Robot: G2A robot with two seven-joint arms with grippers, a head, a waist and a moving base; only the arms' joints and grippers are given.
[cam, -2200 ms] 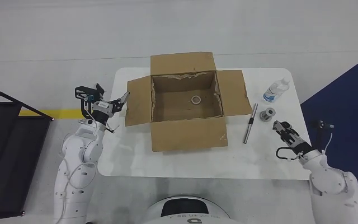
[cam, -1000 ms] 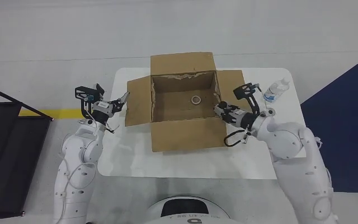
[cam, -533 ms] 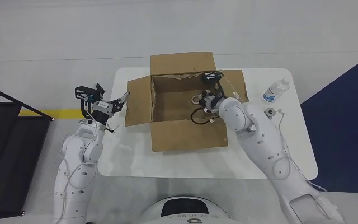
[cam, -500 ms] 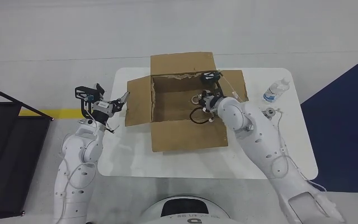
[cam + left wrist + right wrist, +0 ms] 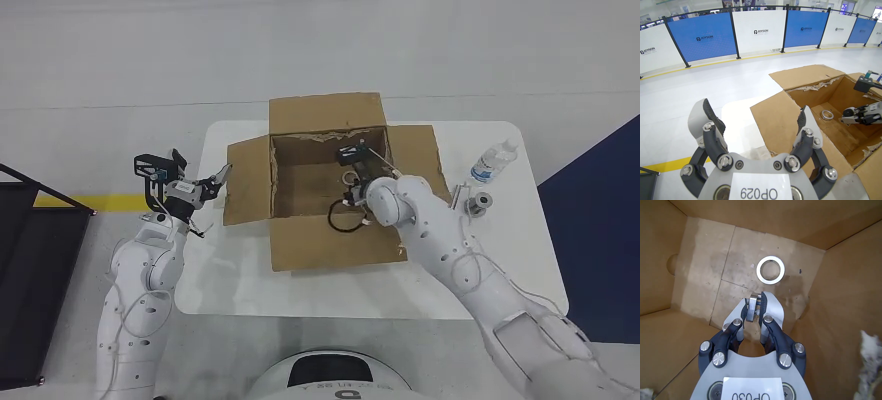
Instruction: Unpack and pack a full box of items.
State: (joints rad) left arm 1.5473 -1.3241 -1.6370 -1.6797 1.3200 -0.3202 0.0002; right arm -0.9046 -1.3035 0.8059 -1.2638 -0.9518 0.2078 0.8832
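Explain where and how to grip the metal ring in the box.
Its rim wall, probably, from straight above: the metal ring lies flat on the box floor, hole upward, so one finger fits inside, one outside. The right pincer holds a metal part.

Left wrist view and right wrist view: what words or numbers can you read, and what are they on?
"OP029", upside down: white label behind the left gripper.
"OP030", upside down, partly cut off: second label behind the right gripper, which holds a metal part.
"JOYSON": blue and white fence panels; the line beneath is too small to read.
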